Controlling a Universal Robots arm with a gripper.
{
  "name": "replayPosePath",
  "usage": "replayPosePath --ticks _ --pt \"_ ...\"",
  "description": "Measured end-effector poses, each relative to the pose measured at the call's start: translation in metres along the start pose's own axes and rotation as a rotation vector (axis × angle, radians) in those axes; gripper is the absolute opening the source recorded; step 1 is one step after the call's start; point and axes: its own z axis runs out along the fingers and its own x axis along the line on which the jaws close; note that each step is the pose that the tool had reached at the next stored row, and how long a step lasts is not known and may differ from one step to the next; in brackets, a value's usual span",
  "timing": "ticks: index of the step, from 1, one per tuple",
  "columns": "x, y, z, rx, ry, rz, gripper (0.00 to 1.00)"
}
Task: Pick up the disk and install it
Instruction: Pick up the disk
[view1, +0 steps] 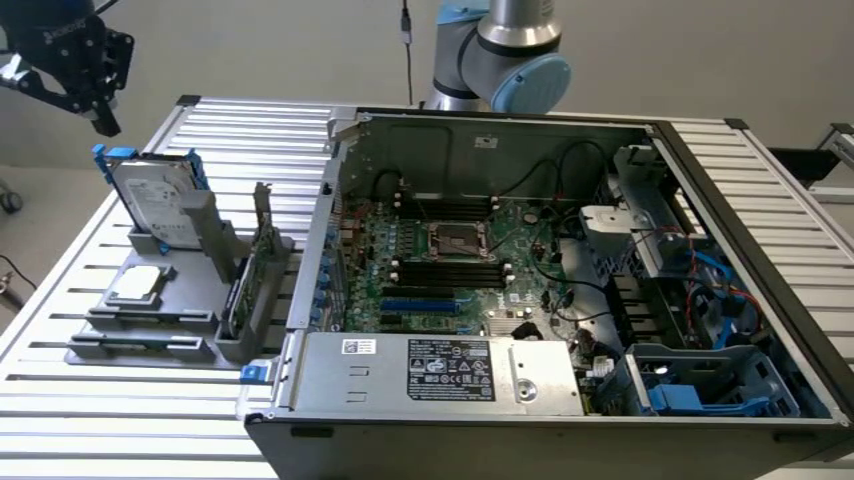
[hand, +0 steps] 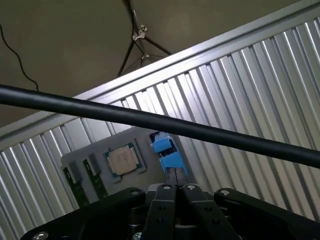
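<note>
Gripper (view1: 103, 122) clenched shut, nothing in it, hanging just above the disk (view1: 151, 200). The disk stands on edge in its grey stand (view1: 200, 235) on the worktop (view1: 54, 400), at the exterior view's left of the open computer case (view1: 467, 150). Its long axis is near vertical, and it lies below the gripper, slightly toward the case.

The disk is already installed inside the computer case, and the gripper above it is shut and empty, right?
No. The exterior view shows the disk standing upright in the grey holder on the slatted table, outside the computer case. The gripper above it is shut and empty.
</note>
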Motion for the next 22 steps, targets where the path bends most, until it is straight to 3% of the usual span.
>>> replayPosePath --ticks 16,22 --pt "-0.0004 0.0001 0.0009 0.0018 0.0159 -0.291 0.11" --pt "-0.0008 0.0003 0.0014 0.0075 0.0198 -0.385 0.11"
